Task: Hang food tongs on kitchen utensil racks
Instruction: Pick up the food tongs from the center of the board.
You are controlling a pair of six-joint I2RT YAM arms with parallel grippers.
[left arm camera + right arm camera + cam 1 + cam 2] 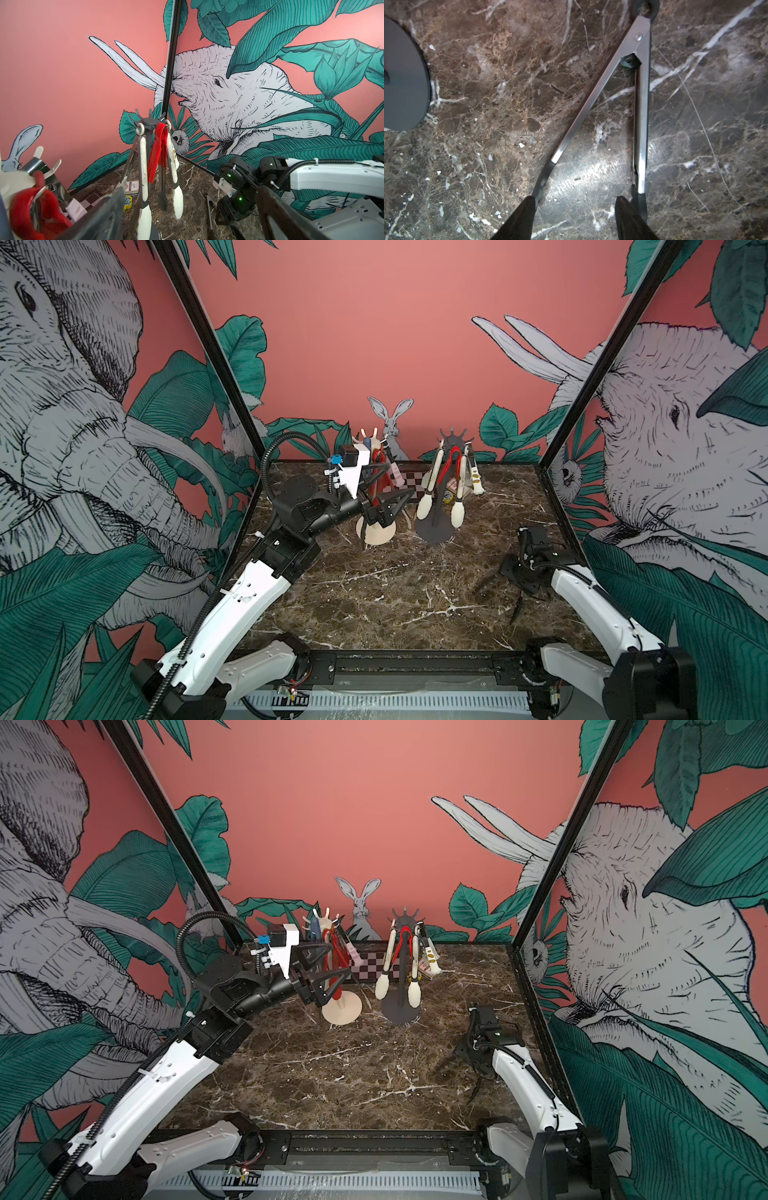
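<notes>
Metal food tongs (591,97) with black tips lie spread in a V on the marble table, and one tip (516,611) shows in a top view. My right gripper (574,205) points down over the tip ends, jaws apart with bare marble between them. One finger (525,209) touches a black tip; the other arm runs just outside the second finger. The cream rack (376,533) holds red tongs (378,464) and others. The dark grey rack (434,529) holds cream-tipped tongs (428,489) and a red pair. My left gripper (386,493) stands wide open beside the cream rack, holding nothing.
A dark-and-pink checkered board (409,485) lies flat near the back wall behind the racks. A small card box (133,185) and a yellow item (128,200) lie near the dark rack. Black frame posts (582,406) and printed walls close in the table's sides.
</notes>
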